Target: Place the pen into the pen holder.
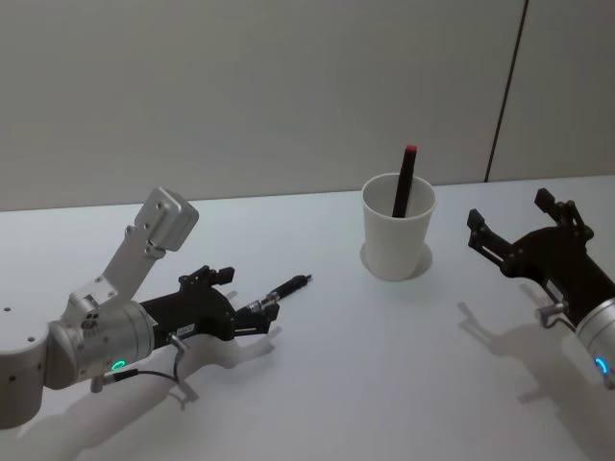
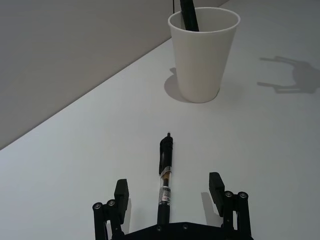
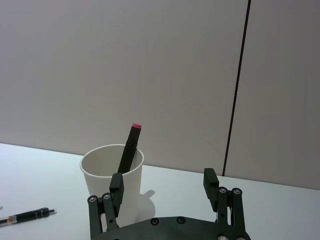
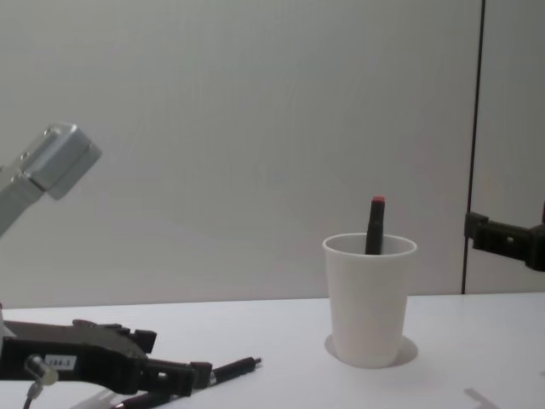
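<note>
Seeing counter [image 1: 317, 384] with left tool [image 2: 168, 185] low over its near-left part and right tool [image 1: 509, 211] raised by the right edge, both released and gripping nothing. Noting pen holder [image 1: 397, 235] upright toward the far edge. Finding red-topped pen [image 1: 405, 182] leaning inside it, and black pen [image 2: 165, 172] flat on the counter between the left tool's fingers [image 2: 121, 190], clear of both.
</note>
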